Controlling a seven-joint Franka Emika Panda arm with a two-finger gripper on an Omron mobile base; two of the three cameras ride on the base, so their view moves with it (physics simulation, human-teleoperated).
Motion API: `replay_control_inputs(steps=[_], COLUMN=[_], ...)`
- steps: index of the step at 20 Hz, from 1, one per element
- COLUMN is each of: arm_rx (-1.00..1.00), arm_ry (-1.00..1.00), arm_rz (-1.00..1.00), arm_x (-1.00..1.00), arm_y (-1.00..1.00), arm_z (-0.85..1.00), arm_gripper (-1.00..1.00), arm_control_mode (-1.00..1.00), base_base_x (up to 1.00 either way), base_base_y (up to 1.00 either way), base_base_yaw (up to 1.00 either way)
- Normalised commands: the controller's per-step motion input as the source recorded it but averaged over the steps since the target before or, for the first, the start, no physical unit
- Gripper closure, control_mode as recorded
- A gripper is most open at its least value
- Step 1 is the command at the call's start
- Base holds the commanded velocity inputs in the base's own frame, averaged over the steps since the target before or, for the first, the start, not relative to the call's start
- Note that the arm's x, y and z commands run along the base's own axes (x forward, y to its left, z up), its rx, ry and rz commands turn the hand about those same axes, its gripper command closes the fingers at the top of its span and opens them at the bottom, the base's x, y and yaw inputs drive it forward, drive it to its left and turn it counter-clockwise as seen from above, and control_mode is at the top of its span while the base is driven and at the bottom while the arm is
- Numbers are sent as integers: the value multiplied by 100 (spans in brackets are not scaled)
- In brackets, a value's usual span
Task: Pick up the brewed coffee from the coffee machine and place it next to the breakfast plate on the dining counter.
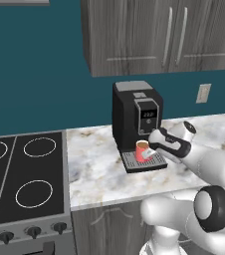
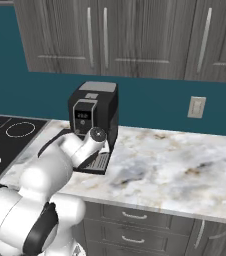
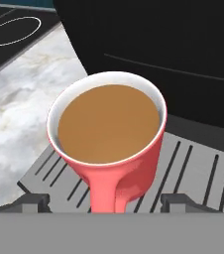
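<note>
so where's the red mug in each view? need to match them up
Left base view: red mug at centre, on the coffee machine's drip tray, just left of the arm's hand.
Right base view: I can't make it out; the arm covers the tray area.
Hand view: mug at centre, handle toward the camera, coffee at the rim.
Shared landmark: the black coffee machine.

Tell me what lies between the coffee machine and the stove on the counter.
Nothing: the left base view shows bare marbled counter between the coffee machine and the stove.
</note>
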Motion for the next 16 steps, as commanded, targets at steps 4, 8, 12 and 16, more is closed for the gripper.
replay_control_inputs(steps=[4, 8, 12, 16], arm_rx=[1, 0, 0, 0], arm_ry=[0, 4, 9, 4], arm_rz=[1, 4, 9, 16], arm_x=[23, 16, 0, -31], arm_y=[-4, 3, 15, 18], arm_z=[-25, -35, -25, -8], arm_gripper=[-100, 100, 100, 100], arm_control_mode=[-100, -100, -100, -100], base_base_x=[0, 0, 0, 0], base_base_y=[0, 0, 0, 0], base_base_yaw=[0, 0, 0, 0])
